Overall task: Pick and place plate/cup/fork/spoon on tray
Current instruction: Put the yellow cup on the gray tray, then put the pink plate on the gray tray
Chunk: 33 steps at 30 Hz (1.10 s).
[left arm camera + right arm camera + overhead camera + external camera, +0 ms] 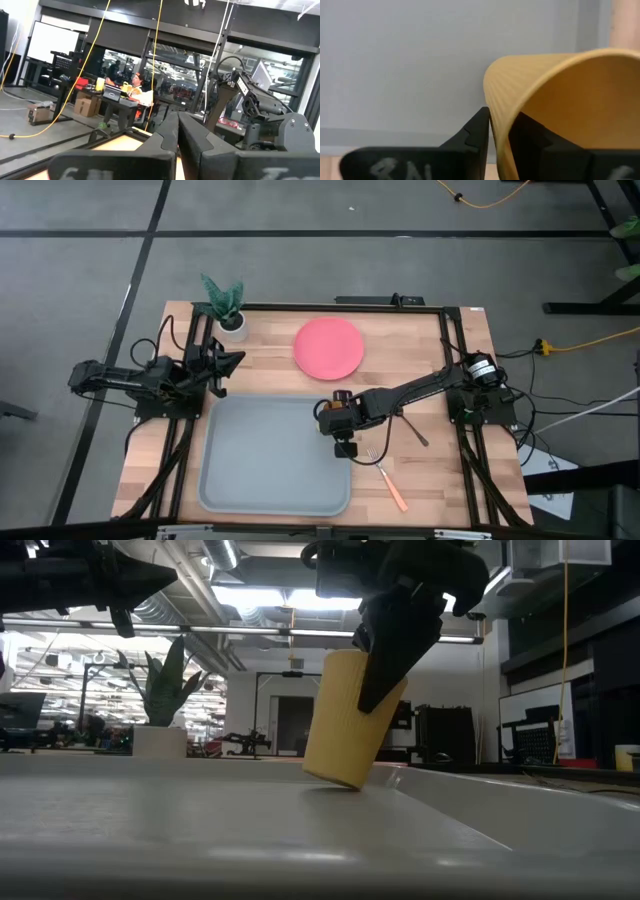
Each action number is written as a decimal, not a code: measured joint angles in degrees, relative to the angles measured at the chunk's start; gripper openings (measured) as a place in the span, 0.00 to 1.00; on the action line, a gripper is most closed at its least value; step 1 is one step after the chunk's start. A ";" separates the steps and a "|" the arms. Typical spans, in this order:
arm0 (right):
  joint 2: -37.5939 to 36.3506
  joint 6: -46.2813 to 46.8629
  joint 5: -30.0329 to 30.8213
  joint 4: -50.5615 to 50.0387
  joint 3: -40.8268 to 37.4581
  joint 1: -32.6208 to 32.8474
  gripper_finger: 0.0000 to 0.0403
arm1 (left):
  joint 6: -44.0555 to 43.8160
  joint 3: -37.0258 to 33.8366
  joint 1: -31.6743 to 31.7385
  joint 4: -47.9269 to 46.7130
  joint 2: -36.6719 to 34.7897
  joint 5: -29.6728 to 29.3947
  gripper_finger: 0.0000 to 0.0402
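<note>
The cup point(346, 720), ribbed yellow-orange, tilts on the smooth grey tray point(260, 460); we see our right hand point(385, 665) pinching its wall, left hand point(232, 360) pressed together.

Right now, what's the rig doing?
The right gripper is pinching the wall of the yellow cup, tilted, at the right edge of the grey tray. The left gripper waits shut near the plant pot. The plate, fork and spoon lie on the table off the tray.
</note>
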 joint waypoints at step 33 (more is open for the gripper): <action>-0.11 -0.15 -4.59 -14.39 19.26 0.10 0.42 | 0.01 0.00 -0.01 -0.02 0.00 0.00 0.00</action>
